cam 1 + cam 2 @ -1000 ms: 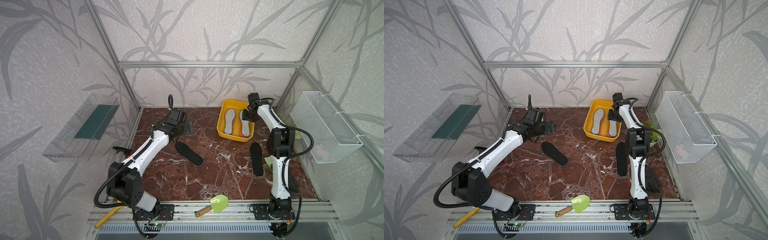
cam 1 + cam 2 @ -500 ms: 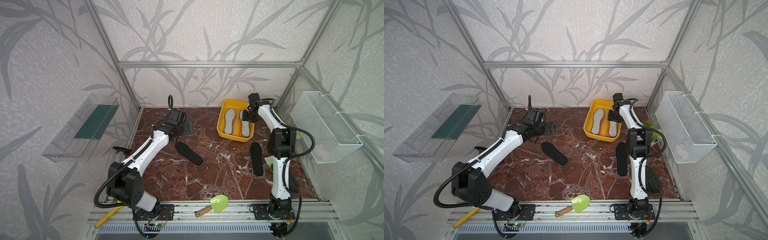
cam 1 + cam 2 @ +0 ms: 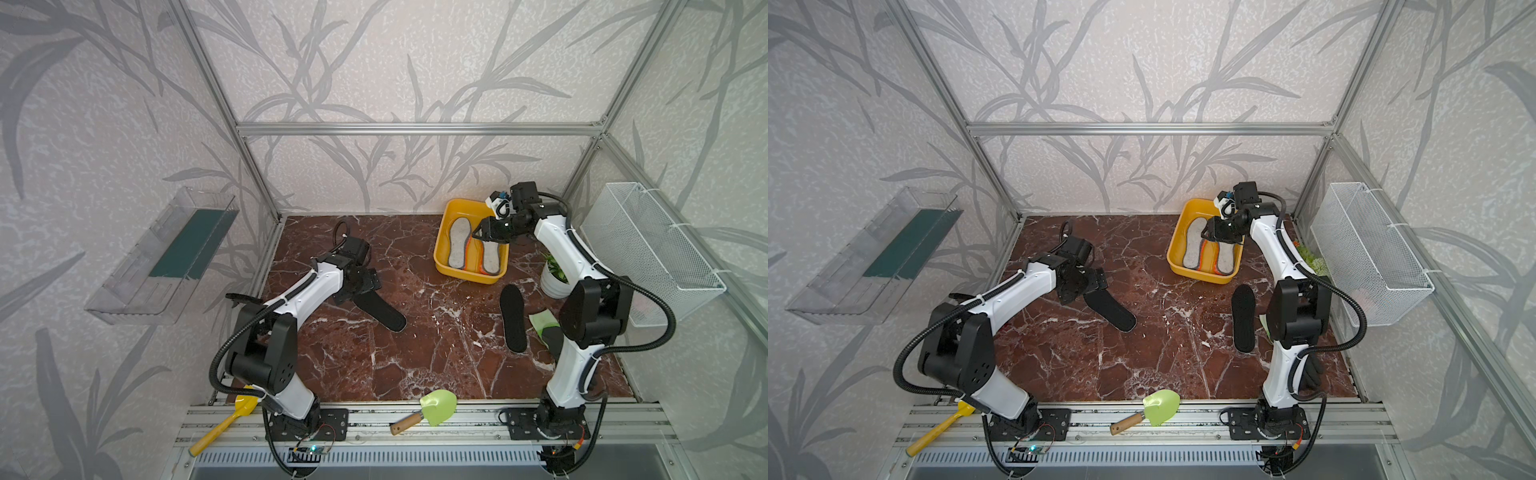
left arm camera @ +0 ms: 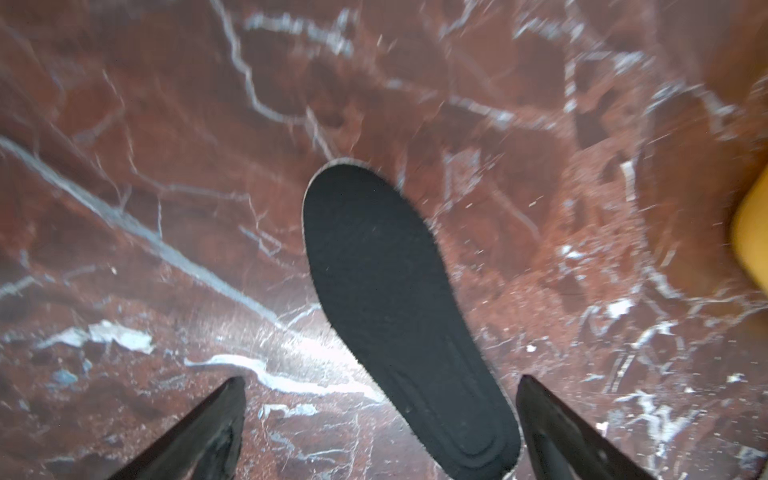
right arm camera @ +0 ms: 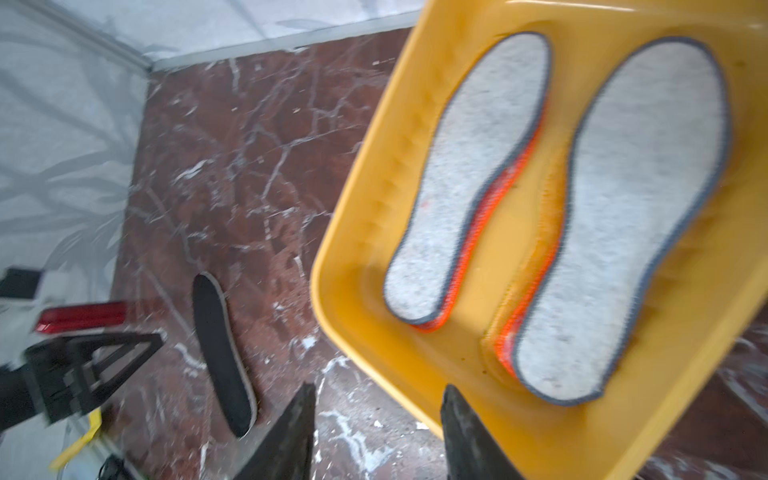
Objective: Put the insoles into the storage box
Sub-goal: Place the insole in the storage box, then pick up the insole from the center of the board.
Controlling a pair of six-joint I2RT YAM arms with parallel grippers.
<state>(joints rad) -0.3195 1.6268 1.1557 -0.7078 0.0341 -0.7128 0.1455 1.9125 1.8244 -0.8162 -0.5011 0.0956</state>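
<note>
Hovering over heel of black insole (image 4: 390,299), left fingers (image 4: 199,428) were wide, empty. Right fingers (image 5: 286,440) sat half open, empty, over box (image 5: 374,199). Next likely: lower, pinch heel, carry over.

2 black insoles (image 3: 384,313) (image 3: 512,318), 2 grey insoles (image 3: 458,243) (image 3: 490,257), 1 yellow box (image 3: 465,275)

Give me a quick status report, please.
Left gripper open, straddling black insole heel. Right gripper open, empty, over storage box; grey insoles inside. Other black insole on floor; nothing seen blocking.
</note>
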